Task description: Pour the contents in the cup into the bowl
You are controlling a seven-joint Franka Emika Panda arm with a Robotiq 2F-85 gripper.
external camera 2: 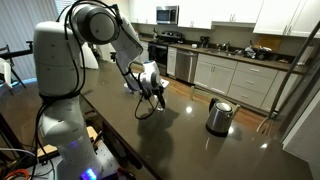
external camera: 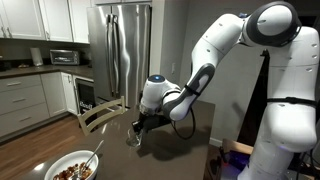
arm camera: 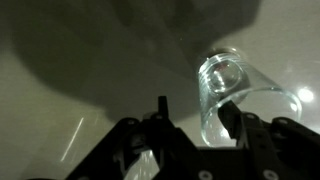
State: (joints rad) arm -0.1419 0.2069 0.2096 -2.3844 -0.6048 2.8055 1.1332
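At the center of an exterior view, the hand (external camera: 140, 124) hangs over the cup (external camera: 135, 140) on the counter (external camera: 185, 150). In the wrist view the fingers (arm camera: 161, 108) stand apart, with the cup (arm camera: 240, 88) at the right one. Whether they grip it I cannot tell. The bowl (external camera: 72, 166) sits at the lower left.

The black jaws come in from the near edge, their two fingers (arm camera: 162, 110) apart over a dark, glossy desk (arm camera: 60, 100). The cup (arm camera: 250, 95), clear glass, sits right of centre and looks tilted, one round end toward the far side. The right finger overlaps its near wall; the left stands clear. Whether the glass is gripped cannot be told
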